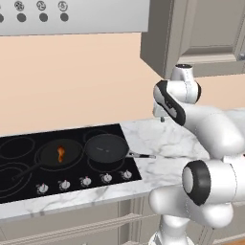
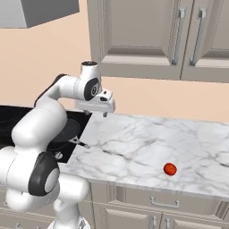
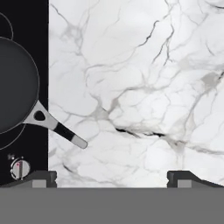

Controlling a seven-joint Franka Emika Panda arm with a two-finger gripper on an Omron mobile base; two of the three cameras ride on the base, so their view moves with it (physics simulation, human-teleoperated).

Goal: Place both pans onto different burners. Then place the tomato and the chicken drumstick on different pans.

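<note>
Right pan (image 3: 15, 85) cut by hand view's 9 o'clock edge; in right base view the arm hides most of it. Cooktop (image 1: 14, 165) runs off left base view at 9 o'clock. Knob (image 3: 19, 168) markings too small to read. Range hood (image 1: 72, 16) clipped at 12 o'clock.
</note>
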